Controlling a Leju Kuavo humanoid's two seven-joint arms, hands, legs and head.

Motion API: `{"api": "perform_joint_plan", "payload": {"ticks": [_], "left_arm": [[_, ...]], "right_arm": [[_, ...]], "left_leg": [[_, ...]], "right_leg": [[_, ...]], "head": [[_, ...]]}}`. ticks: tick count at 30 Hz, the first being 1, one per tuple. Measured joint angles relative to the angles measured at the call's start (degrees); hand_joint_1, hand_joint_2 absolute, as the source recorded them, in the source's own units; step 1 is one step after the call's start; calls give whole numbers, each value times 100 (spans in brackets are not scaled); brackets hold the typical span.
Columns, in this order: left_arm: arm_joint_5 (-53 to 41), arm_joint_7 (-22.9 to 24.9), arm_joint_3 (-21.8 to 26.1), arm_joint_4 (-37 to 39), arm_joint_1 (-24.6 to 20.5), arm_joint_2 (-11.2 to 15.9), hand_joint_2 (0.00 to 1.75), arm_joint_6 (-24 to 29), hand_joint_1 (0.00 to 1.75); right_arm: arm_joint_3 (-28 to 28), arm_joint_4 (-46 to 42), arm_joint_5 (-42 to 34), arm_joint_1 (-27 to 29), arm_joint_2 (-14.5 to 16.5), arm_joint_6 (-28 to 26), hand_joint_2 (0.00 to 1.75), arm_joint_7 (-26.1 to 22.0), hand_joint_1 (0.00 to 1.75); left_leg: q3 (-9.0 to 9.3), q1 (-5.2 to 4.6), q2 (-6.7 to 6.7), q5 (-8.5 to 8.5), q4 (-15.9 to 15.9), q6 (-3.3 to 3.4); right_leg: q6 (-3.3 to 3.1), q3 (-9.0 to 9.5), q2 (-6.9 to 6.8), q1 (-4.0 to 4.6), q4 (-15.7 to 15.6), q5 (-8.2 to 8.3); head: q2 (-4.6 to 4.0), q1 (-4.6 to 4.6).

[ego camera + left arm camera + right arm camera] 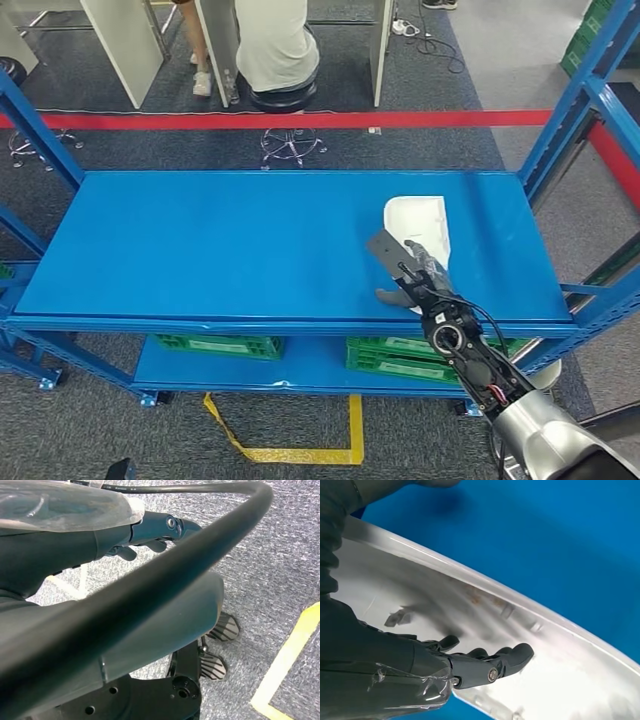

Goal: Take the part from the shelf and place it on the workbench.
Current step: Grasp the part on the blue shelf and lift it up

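Where it lies, white part [417,226] under right hand [413,275].

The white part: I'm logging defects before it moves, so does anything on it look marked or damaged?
Yes. In the right wrist view the white part shows small brownish, rust-like specks near its rim, just beyond the right hand. No cracks are visible.
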Motion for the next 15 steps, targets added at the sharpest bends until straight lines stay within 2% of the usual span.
{"api": "perform_joint_plan", "payload": {"ticks": [15], "left_arm": [[89, 18, -6, 0, 0, -3, 0, 3, 0]], "right_arm": [[22, 147, 69, -182, 56, 627, 175, 91, 0]], "left_leg": [[4, 0, 0, 0, 0, 0]], "right_leg": [[0, 4, 2, 0, 0, 0]], "head": [[0, -1]]}}
